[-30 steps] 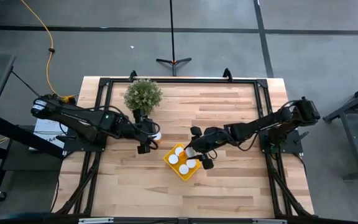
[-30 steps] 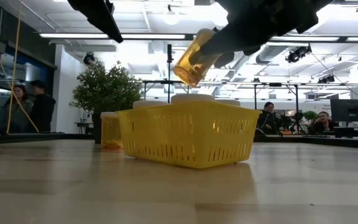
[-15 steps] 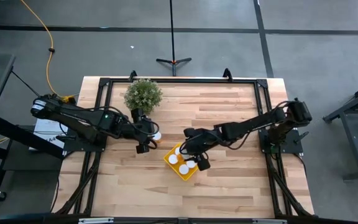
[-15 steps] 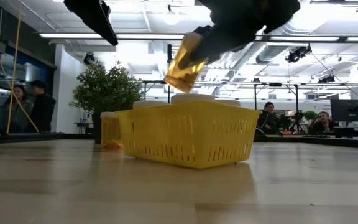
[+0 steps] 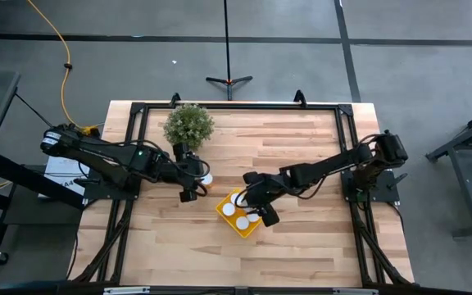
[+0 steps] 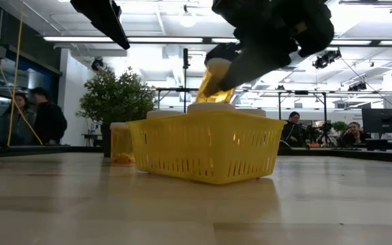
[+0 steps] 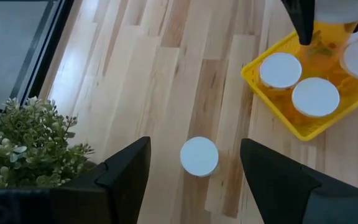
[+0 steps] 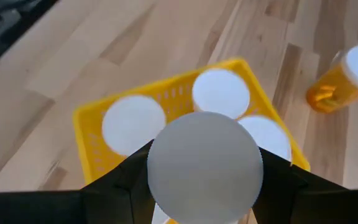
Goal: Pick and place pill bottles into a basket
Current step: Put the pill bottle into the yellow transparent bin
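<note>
You have four capped pill bottles (image 8: 219, 92) standing in the basket (image 6: 206, 146), a fifth clamped in the right gripper (image 5: 255, 206) just above it, and one bottle (image 7: 199, 155) left beside the basket under the open left gripper (image 7: 194, 180), which the low and wrist views show clearly.

Robotics lab on an open office floor

Beyond the right gripper (image 6: 247, 58), seated people (image 6: 292, 128) work at monitors (image 6: 381, 122) under strip lights (image 6: 101, 39) and exposed ducts; behind the left gripper (image 5: 193, 185), a tripod stand (image 5: 229, 79) and yellow cable (image 5: 58, 45) cross grey floor around the black-framed wooden table (image 5: 293, 139).
</note>
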Controlling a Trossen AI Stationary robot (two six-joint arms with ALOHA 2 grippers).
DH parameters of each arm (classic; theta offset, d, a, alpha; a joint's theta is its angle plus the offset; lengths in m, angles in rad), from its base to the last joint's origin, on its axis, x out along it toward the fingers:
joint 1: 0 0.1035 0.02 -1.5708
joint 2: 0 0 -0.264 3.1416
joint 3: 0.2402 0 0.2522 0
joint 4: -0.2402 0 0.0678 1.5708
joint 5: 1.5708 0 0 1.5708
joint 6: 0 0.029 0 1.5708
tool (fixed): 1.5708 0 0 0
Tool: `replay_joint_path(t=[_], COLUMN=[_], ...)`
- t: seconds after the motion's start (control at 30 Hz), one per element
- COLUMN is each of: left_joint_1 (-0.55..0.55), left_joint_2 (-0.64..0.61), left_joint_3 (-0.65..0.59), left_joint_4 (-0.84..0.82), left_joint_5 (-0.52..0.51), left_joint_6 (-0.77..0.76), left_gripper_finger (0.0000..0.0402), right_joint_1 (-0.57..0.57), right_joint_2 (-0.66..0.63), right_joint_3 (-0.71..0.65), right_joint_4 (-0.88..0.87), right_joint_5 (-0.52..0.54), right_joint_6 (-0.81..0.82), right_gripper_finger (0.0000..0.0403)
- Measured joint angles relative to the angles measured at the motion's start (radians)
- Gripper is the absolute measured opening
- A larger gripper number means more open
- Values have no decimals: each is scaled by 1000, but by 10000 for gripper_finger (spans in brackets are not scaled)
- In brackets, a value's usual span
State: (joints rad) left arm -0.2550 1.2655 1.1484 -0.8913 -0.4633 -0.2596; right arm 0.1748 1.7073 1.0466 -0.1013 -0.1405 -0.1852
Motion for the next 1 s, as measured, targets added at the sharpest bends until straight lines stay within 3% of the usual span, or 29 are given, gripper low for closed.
replay_joint_path(t=[0.27, 0.57, 1.0], left_joint_1=[0, 0, 0], left_joint_2=[0, 0, 0], left_joint_3=[0, 0, 0], left_joint_4=[2, 3, 3], left_joint_5=[0, 0, 0], left_joint_6=[0, 0, 0], left_gripper_finger=[282, 282, 282], right_joint_1=[-17, -38, -62], right_joint_2=[0, 0, 0], right_joint_3=[0, 0, 0], right_joint_4=[-40, -45, -52], right_joint_5=[-1, -77, -75], right_joint_6=[-20, -26, -25], right_gripper_finger=[192, 193, 193])
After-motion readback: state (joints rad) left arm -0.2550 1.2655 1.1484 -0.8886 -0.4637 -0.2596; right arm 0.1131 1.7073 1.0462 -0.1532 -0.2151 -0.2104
